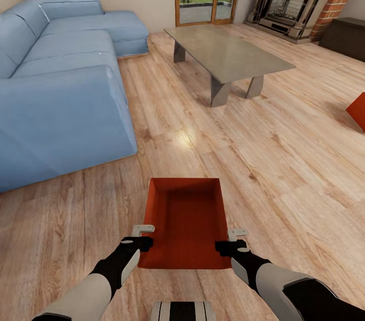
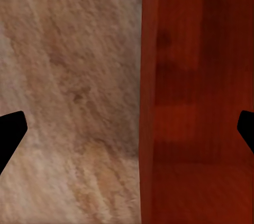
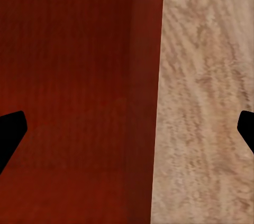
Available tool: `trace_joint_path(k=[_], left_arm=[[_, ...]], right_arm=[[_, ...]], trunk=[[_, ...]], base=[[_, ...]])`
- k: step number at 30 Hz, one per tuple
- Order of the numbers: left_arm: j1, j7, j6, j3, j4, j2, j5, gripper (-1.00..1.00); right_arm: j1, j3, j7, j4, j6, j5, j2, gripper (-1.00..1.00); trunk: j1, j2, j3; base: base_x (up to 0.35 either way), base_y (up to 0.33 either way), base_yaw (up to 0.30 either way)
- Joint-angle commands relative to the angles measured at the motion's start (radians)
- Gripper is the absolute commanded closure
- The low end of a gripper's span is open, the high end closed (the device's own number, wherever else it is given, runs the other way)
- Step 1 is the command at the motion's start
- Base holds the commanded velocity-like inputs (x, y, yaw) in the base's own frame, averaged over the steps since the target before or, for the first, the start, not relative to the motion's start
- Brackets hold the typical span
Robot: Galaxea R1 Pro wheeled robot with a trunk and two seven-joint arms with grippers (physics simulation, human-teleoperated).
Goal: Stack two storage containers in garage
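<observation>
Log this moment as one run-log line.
place: living room | left gripper: open, straddling container left wall | right gripper: open, straddling right wall | second container: on floor, far right

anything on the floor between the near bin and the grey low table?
Head view: nothing. Only bare wood plank floor lies between the storage container and the low table.

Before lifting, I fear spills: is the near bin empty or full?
Empty: the bin shows only its bare red floor and inner walls.

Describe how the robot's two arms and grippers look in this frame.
Both arms have light grey forearm shells and black wrist sections. The left gripper and right gripper have small pale grey bracket-shaped fingers; in the wrist views the fingertips appear as black wedges. No cables or markings visible.
</observation>
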State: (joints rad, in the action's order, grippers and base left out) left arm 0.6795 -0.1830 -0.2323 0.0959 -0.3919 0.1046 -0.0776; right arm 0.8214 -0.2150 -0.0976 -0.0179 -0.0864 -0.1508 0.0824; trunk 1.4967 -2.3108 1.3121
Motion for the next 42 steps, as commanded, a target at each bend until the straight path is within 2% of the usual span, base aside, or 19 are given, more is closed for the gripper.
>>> trace_joint_path(k=[1,4,10,24,25,26,42], left_arm=[[0.0,-0.008,-0.005,0.008,-0.002,-0.001,-0.008,-1.0],[0.0,-0.008,-0.005,0.008,-0.002,0.0,-0.008,-1.0],[0.0,-0.007,-0.005,0.008,-0.002,0.0,-0.008,-1.0],[0.0,-0.008,-0.005,0.008,-0.013,0.0,-0.008,-1.0],[0.0,-0.008,-0.005,0.008,-0.013,0.001,-0.008,-1.0],[0.0,-0.008,-0.005,0.008,-0.012,0.001,-0.008,1.0],[0.0,-0.007,-0.005,0.009,-0.004,0.003,-0.009,1.0]], right_arm=[[0.001,-0.008,-0.002,-0.002,-0.004,-0.01,0.0,-1.0],[0.001,-0.008,-0.002,-0.002,-0.004,-0.01,0.0,-1.0],[0.001,-0.008,-0.002,-0.002,-0.005,-0.01,0.0,-1.0],[0.001,-0.009,-0.001,-0.002,-0.005,-0.01,0.003,-1.0],[0.001,-0.009,-0.002,-0.002,-0.006,-0.009,0.002,1.0],[0.001,-0.009,-0.002,-0.002,-0.006,-0.009,0.002,1.0],[0.001,-0.008,-0.002,-0.001,-0.006,-0.01,0.002,1.0]], trunk=[[0.0,0.0,0.001],[0.0,0.0,0.001],[0.023,-0.042,0.019],[0.023,-0.042,0.019],[0.023,-0.042,0.019],[0.023,-0.042,0.019],[0.023,-0.042,0.019]], base=[[0.0,0.0,0.0],[0.0,0.0,0.0],[0.0,0.0,0.0],[0.0,0.0,0.0],[0.0,0.0,0.0],[0.0,0.0,0.0],[0.0,0.0,0.0]])
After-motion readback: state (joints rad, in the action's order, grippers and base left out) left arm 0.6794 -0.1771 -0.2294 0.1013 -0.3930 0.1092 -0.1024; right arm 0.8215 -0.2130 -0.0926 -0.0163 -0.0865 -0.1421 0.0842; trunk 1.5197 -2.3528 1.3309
